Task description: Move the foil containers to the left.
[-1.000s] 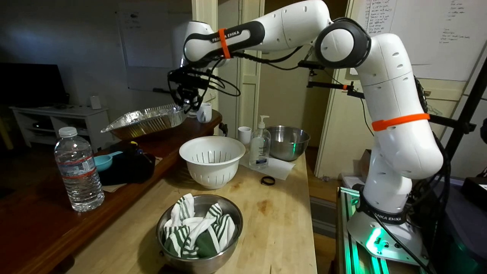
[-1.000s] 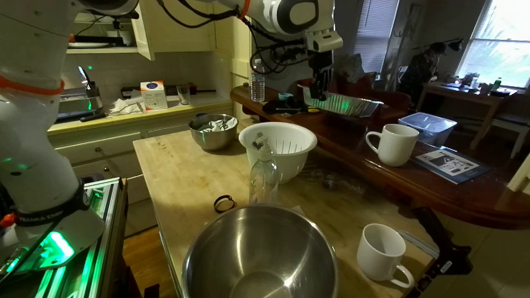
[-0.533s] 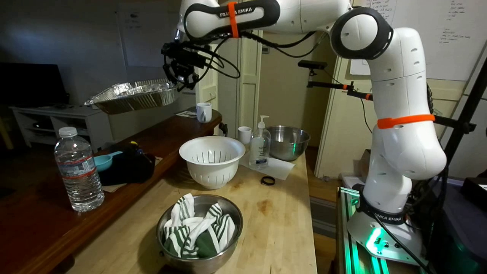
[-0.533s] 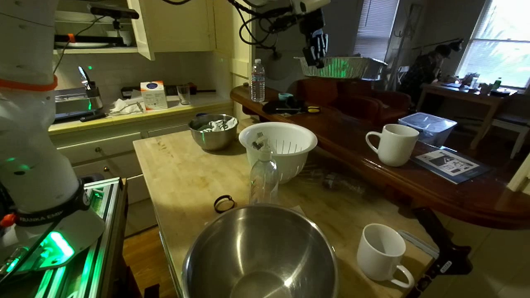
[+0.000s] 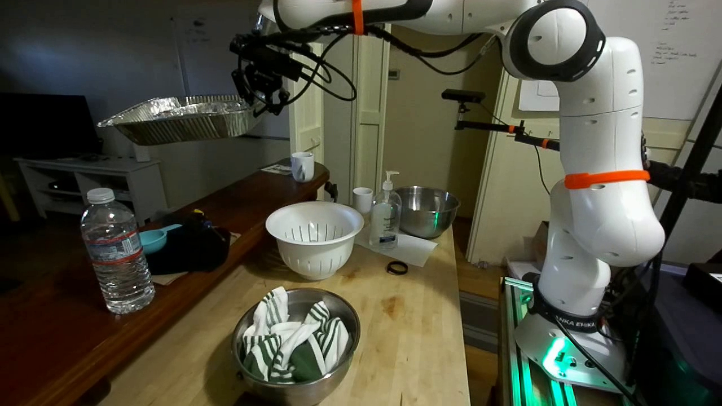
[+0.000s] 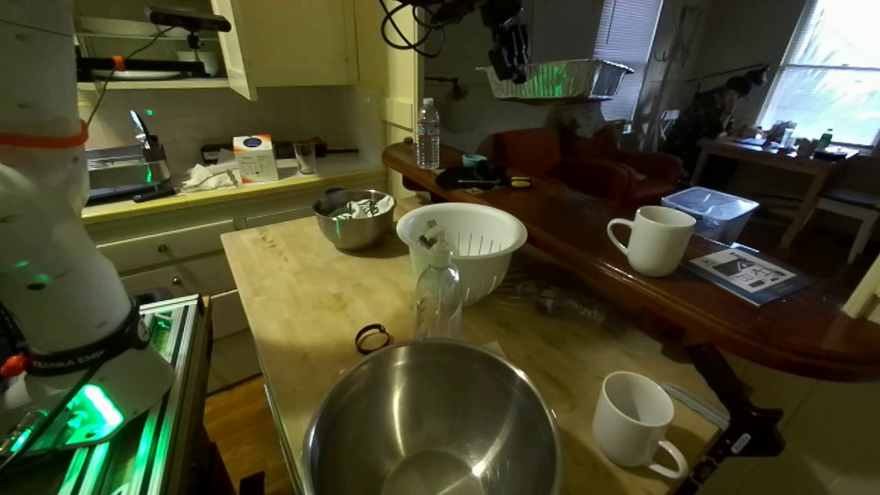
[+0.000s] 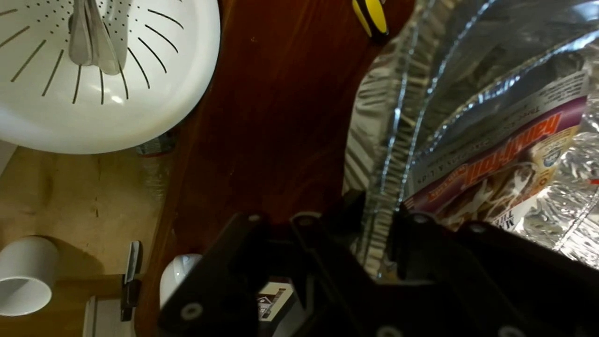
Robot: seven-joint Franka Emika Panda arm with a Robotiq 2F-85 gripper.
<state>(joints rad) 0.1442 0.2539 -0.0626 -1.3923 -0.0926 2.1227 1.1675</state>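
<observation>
My gripper [image 7: 380,215] pinches the foil containers [image 5: 183,123] by one edge; they hang upper left in an exterior view, clear of the dark wooden counter [image 5: 254,192]. I'd carry them slowly, level, well above the plastic water bottle [image 5: 115,254], lest the foil fold.

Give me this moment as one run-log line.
tool: closed on foil containers | position: mid-air, higher than dark wooden ledge | release: not yet done

We see shiny, crinkled rectangular silver foil containers [image 5: 183,128], a smooth round white plastic colander [image 5: 316,255], crumpled green-and-white striped cloth [image 5: 293,337], a glossy dark-brown wooden ledge [image 6: 570,221] and a pale, matt wooden bench [image 5: 409,344].
</observation>
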